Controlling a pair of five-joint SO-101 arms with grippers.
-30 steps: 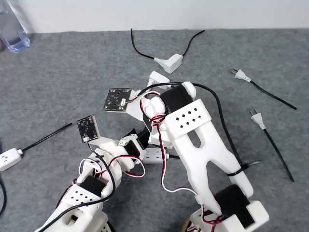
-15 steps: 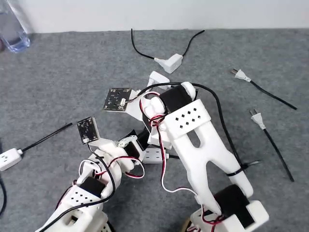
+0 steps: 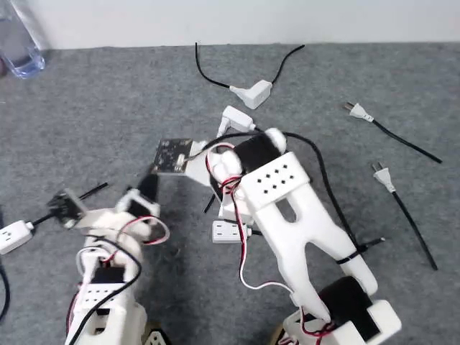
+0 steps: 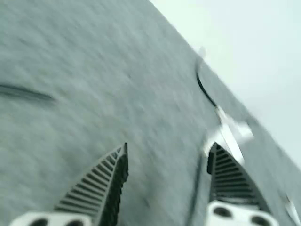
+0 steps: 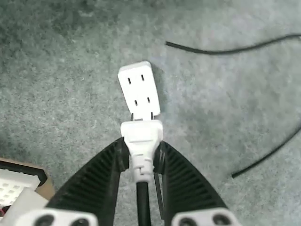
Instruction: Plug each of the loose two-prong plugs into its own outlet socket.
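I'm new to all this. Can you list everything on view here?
Table: one, grey, carpet-like top, under everything.
Far outlets: two, white, black cords, far side.
Edge outlet: one, white, black cord, left edge of the high view.
Middle outlet: one, white, just ahead of the held plug.
Loose plugs: two, pale heads, black cords, right side, apart.
Held plug: one, white, prongs at the middle outlet's edge.
Clear container: one, far left corner.
Left gripper: black fingers, open, over bare table.
Right gripper: black fingers, shut on the held plug.
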